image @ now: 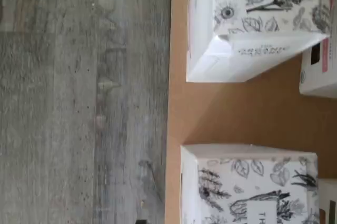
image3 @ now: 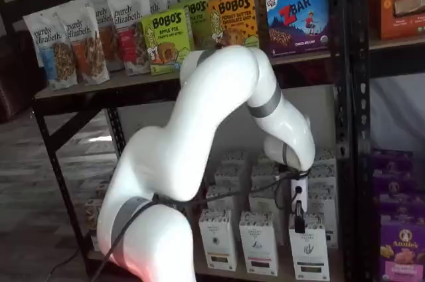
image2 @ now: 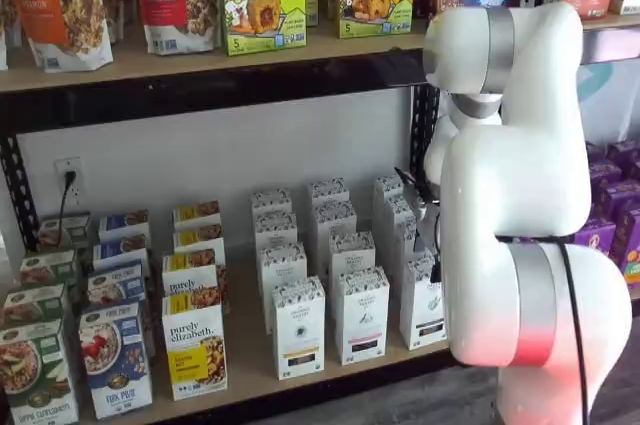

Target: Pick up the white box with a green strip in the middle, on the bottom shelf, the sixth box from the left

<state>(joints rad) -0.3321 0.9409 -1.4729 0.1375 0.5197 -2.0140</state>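
The bottom shelf [image2: 250,370] is a pale wood board holding rows of boxes. Three columns of white boxes with leaf drawings stand on its right part. The rightmost column's front white box [image2: 421,302] shows in both shelf views [image3: 309,250]; its strip is too small to tell the colour. My gripper [image3: 299,221] is close to this box, fingers side-on, so no gap can be judged. In a shelf view my arm hides most of the gripper. The wrist view, turned on its side, shows two white leaf-printed box tops [image: 253,18] [image: 247,187] on the tan board [image: 237,113].
Colourful cereal boxes [image2: 115,355] and yellow Purely Elizabeth boxes [image2: 195,350] fill the shelf's left part. The upper shelf [image2: 200,55] carries bags and Bobo's boxes. Purple boxes [image3: 398,242] stand to the right. Grey wood floor [image: 79,103] lies before the shelf edge.
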